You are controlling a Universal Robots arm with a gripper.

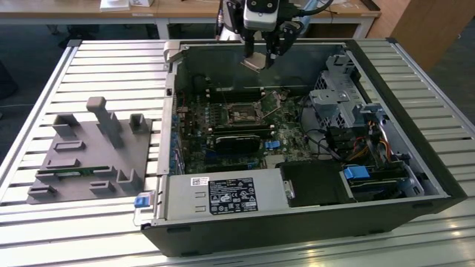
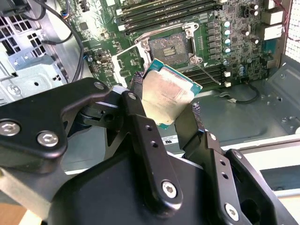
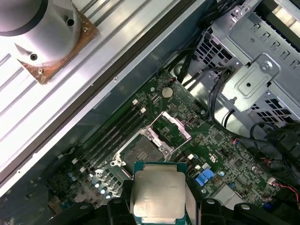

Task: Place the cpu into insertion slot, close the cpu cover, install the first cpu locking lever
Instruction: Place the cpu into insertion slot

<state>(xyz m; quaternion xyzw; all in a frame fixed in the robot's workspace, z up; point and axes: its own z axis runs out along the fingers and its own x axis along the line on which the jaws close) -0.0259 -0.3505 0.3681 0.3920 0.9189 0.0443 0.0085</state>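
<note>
My gripper (image 1: 264,54) hangs over the back wall of the open computer case, shut on the cpu (image 1: 252,61). In the second wrist view the cpu (image 2: 166,96) is tilted between the two black fingers (image 2: 136,82), pale metal face showing. The insertion slot (image 2: 174,44) lies below and ahead on the green board, dark centre uncovered. The cpu cover (image 2: 127,60) is swung open beside it. In the first wrist view the cpu (image 3: 157,194) sits apart from the insertion slot (image 3: 140,151), and the cpu cover (image 3: 171,127) stands raised at the slot's far side.
A grey fixture with upright pegs (image 1: 89,150) stands on the slatted table at the exterior view's left. Inside the case are a power supply (image 1: 222,196), a metal drive cage (image 1: 341,97) with cables, and long black memory slots (image 2: 159,11) beside the socket.
</note>
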